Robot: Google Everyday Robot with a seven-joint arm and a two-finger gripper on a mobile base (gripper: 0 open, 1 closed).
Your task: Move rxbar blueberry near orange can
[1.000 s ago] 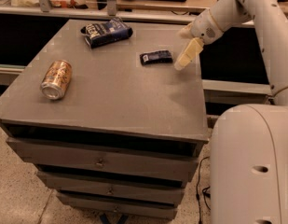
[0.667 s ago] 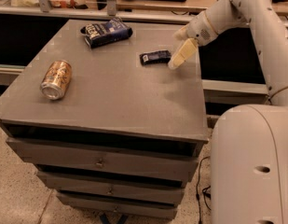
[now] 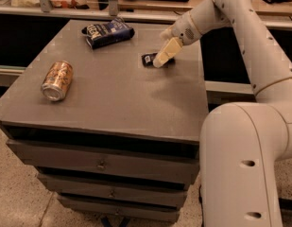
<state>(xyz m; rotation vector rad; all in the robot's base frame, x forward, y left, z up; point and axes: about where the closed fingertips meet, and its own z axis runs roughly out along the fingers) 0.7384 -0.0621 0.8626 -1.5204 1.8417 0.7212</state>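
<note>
Since a second ago we see the gripper (image 3: 160, 60) shift left onto the right end of the rxbar blueberry (image 3: 147, 59), upper centre of the table (image 3: 136, 112), likely to grab it, gripper still open; orange can (image 3: 56, 80) lies centre-left, well apart.

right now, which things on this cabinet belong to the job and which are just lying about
Job: rxbar blueberry, upper centre; orange can, on its side, left; gripper, at the bar's right end.
Lying about: dark blue bag with white lettering, far edge.
</note>
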